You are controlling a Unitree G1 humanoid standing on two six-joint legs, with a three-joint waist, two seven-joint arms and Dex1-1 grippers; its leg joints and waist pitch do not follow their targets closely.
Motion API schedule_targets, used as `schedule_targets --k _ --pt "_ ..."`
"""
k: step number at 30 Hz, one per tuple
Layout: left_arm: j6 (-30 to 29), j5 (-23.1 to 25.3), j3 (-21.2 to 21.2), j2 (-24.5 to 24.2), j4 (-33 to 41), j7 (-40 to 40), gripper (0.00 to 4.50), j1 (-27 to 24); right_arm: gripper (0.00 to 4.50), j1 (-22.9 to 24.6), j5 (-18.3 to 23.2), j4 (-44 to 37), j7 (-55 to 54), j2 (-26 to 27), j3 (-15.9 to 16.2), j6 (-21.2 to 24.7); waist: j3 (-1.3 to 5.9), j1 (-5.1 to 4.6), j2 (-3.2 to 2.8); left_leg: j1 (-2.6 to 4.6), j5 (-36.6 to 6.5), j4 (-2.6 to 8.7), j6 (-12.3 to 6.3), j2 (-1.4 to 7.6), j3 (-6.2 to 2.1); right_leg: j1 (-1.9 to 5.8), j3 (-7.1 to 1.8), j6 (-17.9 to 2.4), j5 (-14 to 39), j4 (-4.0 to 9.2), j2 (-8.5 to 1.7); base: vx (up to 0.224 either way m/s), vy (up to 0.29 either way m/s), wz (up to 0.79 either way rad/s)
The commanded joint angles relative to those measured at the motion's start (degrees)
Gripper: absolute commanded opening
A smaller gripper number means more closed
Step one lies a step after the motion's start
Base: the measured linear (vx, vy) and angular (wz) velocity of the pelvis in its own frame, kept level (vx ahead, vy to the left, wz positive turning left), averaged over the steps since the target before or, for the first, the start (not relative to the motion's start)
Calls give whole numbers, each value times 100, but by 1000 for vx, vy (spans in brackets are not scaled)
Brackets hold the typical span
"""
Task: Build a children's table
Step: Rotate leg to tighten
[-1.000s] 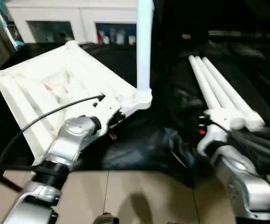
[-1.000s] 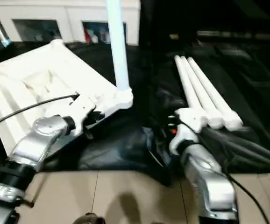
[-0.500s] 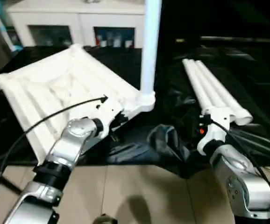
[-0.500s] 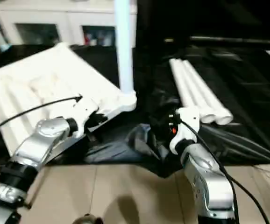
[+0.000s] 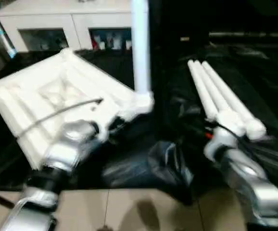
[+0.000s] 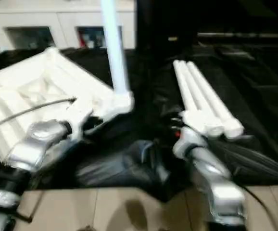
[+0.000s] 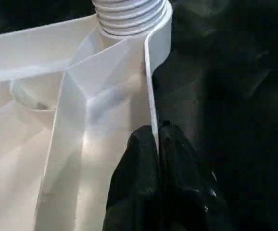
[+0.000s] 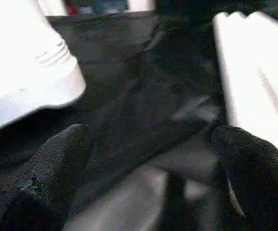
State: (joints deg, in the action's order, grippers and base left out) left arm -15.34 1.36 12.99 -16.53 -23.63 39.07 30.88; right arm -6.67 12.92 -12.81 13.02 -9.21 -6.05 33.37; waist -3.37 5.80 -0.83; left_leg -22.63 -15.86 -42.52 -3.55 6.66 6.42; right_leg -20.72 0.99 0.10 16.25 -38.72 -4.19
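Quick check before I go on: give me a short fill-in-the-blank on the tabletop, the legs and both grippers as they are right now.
1. The left gripper is shut on the tabletop's ____.
2. ____ leg stands upright in a corner socket.
3. ____ loose legs lie side by side on the black cloth.
4. The right gripper's fingers are ____.

Missing words: rim; one; three; open

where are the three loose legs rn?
Head views: the three loose legs lie side by side on the black cloth, robot's right, just beyond the open right claw.
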Motion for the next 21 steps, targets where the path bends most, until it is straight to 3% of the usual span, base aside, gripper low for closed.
schedule_targets --k 1,2,3,4,5,6,7,8,9,10,11,12,13,14,15,16,17,18,19,20,21 --pt "265 -45 -160 -163 354 -10 0 258 444 -69 19 -74 42 82 153 18 452 163 35 -418 487 327 199 231 -88 866 -438 -1546 -646 735 -765 114 -36 3" --pt "264 -47 -159 -164 354 -12 0 257 444 -72 18 -71 45 80 155 17 458 103 -223 -145 715 838 77 422 -52 737 -71 -1365 -19 763 -497 113 -4 2" --pt "266 -50 -158 -165 354 -13 0 255 444 -77 17 -64 49 73 160 15 488 34 -384 175 568 1121 -56 588 -149 597 171 -1020 169 656 -231 140 49 -8" --pt "268 -53 -157 -169 359 -14 0 249 444 -82 19 -60 52 55 177 11 524 -323 -486 972 540 1209 -1017 975 -757 -148 423 -633 703 -71 115 140 49 -8" --pt "269 -54 -157 -171 360 -13 0 244 444 -88 20 -55 52 44 187 10 581 -426 -384 1165 651 1139 -1450 1048 -904 -335 399 -406 741 -211 73 153 55 -15" --pt "274 -46 -165 -167 357 -9 0 241 444 -92 24 -51 49 33 195 8 573 -414 -326 1166 905 1063 -1909 1055 -900 -522 319 31 514 -378 -5 114 5 -5" --pt "273 -39 -172 -164 357 -6 0 236 444 -97 29 -51 48 26 199 8 538 -499 -199 1114 1123 1135 -2238 1070 -864 -615 188 351 229 -405 -117 114 5 -5" --pt "274 -12 -198 -148 357 10 0 230 444 -107 37 -46 49 17 198 9 527 -495 -130 1069 1226 1105 -2242 901 -705 -637 90 383 -137 -231 -181 76 -38 -4" --pt "273 -10 -199 -147 358 10 0 229 444 -107 37 -46 49 17 198 9 502 -470 -29 956 921 1034 -1986 719 -547 -540 -26 191 -457 30 -261 78 -95 4" --pt "269 -21 -190 -154 362 8 0 229 444 -112 35 -44 54 15 197 11 498 -340 382 179 -140 675 -1217 -44 -1 316 -472 35 -477 606 -464 78 -95 4" --pt "266 -39 -169 -168 364 4 0 231 444 -117 27 -42 62 14 196 13 467 -126 357 -151 -473 185 -944 -220 70 654 -776 -47 89 830 -829 89 -102 18" --pt "267 -44 -162 -173 362 4 0 232 444 -118 24 -42 65 14 197 14 460 -12 280 -343 33 -12 -138 -55 -98 798 -749 -525 748 801 -910 90 -64 9" --pt "267 -47 -159 -176 362 3 0 233 444 -117 24 -40 68 13 200 15 460 -12 280 -343 33 -12 -138 -55 -98 798 -749 -525 748 801 -910 90 -64 9" --pt "266 -59 -149 -184 364 -5 0 233 444 -116 28 -33 68 3 212 11 411 39 125 -383 466 194 159 108 -145 807 -526 -1154 666 841 -825 88 -36 -6" --pt "265 -63 -147 -186 368 -5 0 231 444 -116 30 -30 69 0 216 10 420 50 57 -383 611 347 127 174 -145 817 -431 -1311 701 855 -748 87 6 0" --pt "264 -64 -147 -187 369 -5 0 231 444 -116 30 -29 69 -1 218 10 446 29 -194 -114 751 838 12 387 -107 689 -76 -1273 889 858 -480 87 6 0" --pt "264 -64 -147 -187 369 -5 0 231 444 -116 30 -29 69 -1 218 10 453 -30 -336 176 427 1129 -133 598 -250 517 141 -982 842 711 -190 113 75 -3" --pt "255 -40 -169 -177 389 17 0 215 444 -123 53 -20 66 -14 231 12 535 -382 -437 999 337 1215 -837 1008 -847 -195 394 -662 894 -72 110 131 89 -9" --pt "255 -40 -169 -177 389 17 0 215 444 -123 53 -20 66 -14 231 12 565 -430 -343 1109 360 1110 -1402 1010 -941 -421 346 -222 649 -319 58 131 89 -9" --pt "259 -14 -186 -167 414 35 0 190 444 -121 66 -15 75 -23 239 12 543 -475 -286 1117 624 1102 -1800 1010 -899 -597 278 162 343 -406 -16 112 45 -3" --pt "263 -30 -197 -161 425 40 0 181 444 -121 70 -15 86 -24 242 13 506 -487 -207 1046 863 1144 -2051 915 -812 -624 214 380 92 -393 -69 73 4 -3"
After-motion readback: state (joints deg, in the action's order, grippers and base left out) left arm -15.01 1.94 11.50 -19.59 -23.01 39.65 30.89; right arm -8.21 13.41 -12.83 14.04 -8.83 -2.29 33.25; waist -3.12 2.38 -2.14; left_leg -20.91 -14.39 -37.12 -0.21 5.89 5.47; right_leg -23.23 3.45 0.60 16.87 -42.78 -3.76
